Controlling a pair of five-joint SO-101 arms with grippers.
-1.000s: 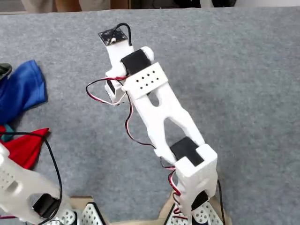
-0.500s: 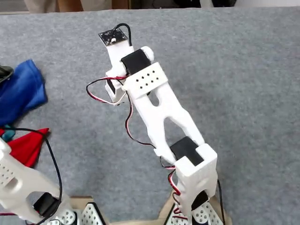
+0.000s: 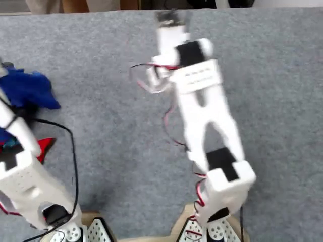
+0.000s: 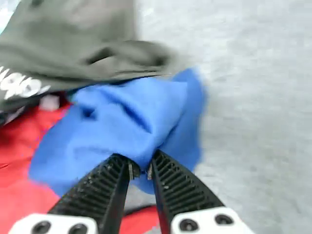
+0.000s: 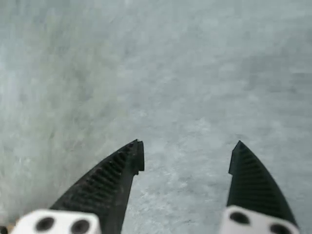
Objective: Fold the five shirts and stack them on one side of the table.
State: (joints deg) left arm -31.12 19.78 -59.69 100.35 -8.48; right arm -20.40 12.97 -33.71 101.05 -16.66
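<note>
A blue shirt (image 3: 31, 89) lies bunched at the table's left edge, with a red shirt (image 3: 43, 147) partly hidden under the left arm. In the left wrist view my left gripper (image 4: 139, 171) is shut on a fold of the blue shirt (image 4: 122, 122); a dark grey shirt (image 4: 73, 48) and the red shirt (image 4: 22, 161) lie beside it. My right gripper (image 5: 187, 156) hangs open over bare grey cloth with nothing between its fingers. In the high view the right arm (image 3: 199, 85) stretches toward the table's far middle.
A grey cloth (image 3: 272, 85) covers the whole table. The arms' bases (image 3: 202, 229) stand at the near edge. The shirts crowd the left side.
The left arm has swung in over the shirt pile and the blue shirt has bunched up and shifted. The right arm has swung to the right and farther back.
</note>
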